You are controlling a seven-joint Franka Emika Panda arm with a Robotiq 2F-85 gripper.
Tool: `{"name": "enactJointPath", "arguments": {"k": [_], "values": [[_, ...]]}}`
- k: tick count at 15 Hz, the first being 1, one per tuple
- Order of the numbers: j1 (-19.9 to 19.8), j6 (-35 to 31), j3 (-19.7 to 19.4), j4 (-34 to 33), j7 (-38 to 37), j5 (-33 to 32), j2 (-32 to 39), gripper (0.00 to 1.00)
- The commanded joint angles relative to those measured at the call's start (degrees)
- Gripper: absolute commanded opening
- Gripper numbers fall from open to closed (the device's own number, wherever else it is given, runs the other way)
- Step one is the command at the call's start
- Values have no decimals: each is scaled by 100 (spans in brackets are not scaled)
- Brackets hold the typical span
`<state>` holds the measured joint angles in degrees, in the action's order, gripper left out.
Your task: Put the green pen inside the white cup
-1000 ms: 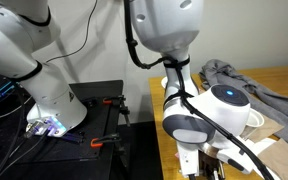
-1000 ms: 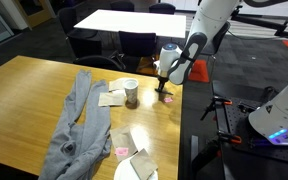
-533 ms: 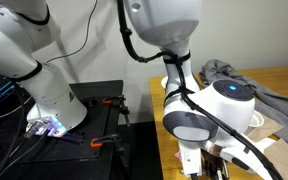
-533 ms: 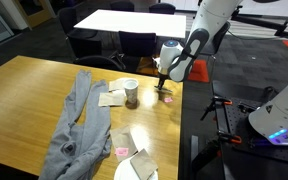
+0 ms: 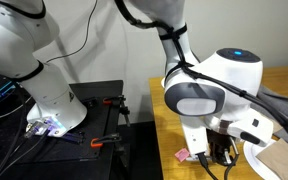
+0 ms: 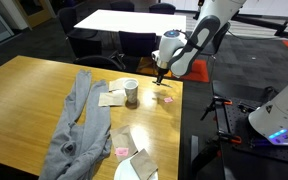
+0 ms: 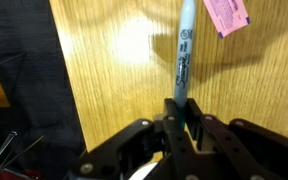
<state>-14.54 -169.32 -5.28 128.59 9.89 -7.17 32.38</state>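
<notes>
In the wrist view my gripper (image 7: 181, 110) is shut on the lower end of the green pen (image 7: 184, 50), which points away from the jaws over the wooden table (image 7: 114, 70). In an exterior view the gripper (image 6: 160, 77) hangs a little above the table's edge, to the right of the white cup (image 6: 131, 92), which stands upright on the table. From the opposite side, the gripper (image 5: 221, 158) shows below the big white wrist; I cannot make out the pen there.
A pink paper scrap (image 7: 226, 14) lies on the wood beside the pen's far tip. A grey cloth (image 6: 74, 125), paper pieces (image 6: 111, 98) and a white plate (image 6: 134, 169) lie further along the table. The table edge drops off beside the gripper (image 7: 59, 90).
The arm has risen from the table with the pen held in the shut jaws. The wrist head sits higher in both exterior views. The cup has not moved.
</notes>
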Motion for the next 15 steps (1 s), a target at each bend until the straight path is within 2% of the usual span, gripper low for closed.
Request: {"name": "enactJointPath", "arguments": {"k": [1,7,15], "values": [[407,401,-270,366,-133,-79,-671,4],[864,1125,-536,519,-304,-313,-1418,4],[1073,1988,-341,409,-333,-597,-2210,4]]}}
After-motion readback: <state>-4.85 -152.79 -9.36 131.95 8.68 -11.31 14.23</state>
